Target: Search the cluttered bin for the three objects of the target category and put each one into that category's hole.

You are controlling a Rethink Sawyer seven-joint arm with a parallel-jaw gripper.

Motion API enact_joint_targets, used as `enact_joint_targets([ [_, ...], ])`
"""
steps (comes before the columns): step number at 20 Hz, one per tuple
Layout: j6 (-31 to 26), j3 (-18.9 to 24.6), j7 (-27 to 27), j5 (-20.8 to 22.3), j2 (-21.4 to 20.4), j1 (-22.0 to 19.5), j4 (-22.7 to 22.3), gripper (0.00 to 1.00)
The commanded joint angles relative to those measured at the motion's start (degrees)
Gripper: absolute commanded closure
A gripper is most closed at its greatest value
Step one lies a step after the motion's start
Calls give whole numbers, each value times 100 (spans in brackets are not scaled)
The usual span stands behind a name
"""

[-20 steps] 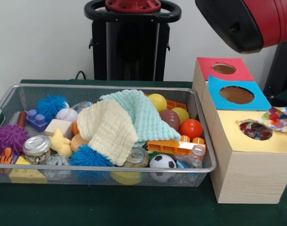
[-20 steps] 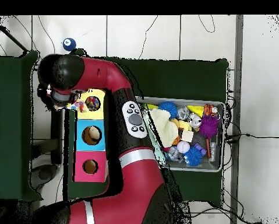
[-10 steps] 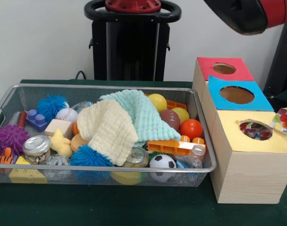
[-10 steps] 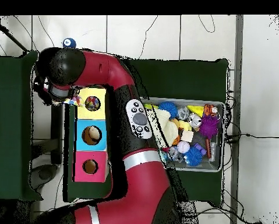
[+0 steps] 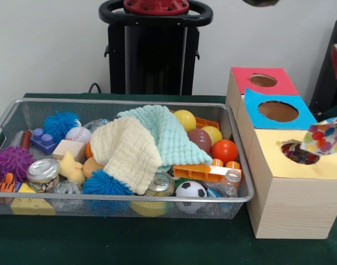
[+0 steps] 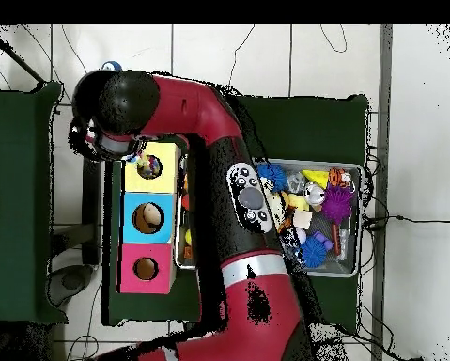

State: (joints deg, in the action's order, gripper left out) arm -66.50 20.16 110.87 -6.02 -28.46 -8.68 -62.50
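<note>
A spotted multicoloured cloth [image 5: 326, 135] hangs in the air at the right edge, just above and right of the yellow hole [image 5: 299, 152], where more spotted fabric shows. My gripper [image 6: 114, 150] sits under the arm's wrist beside the yellow end of the box [image 6: 146, 167]. Its fingers are hidden, but the cloth stays lifted with it. The wooden box also has a blue hole [image 5: 278, 111] and a red hole [image 5: 263, 80]. In the wire bin [image 5: 14, 110], a cream cloth [image 5: 127, 152] and a mint cloth [image 5: 166, 132] lie over the other objects.
The bin holds several balls [image 5: 224, 150], cans [image 5: 42, 172], blue spiky toys [image 5: 105, 185], a purple spiky toy [image 5: 11, 161], orange blocks [image 5: 204, 172] and a clear bottle [image 5: 226, 185]. In the overhead view, the red arm [image 6: 238, 188] crosses the bin's left part.
The arm has risen out of the top of the front view. The spotted cloth has lifted off the yellow box top and now hangs cupped at the right edge.
</note>
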Motion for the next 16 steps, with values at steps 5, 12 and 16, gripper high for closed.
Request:
enact_joint_targets([
  [5,250,371,-1133,414,-303,-574,-1472,100],
  [12,495,811,-1414,386,24,-815,-1650,100],
  [16,531,1075,-1374,308,110,-889,-1693,100],
])
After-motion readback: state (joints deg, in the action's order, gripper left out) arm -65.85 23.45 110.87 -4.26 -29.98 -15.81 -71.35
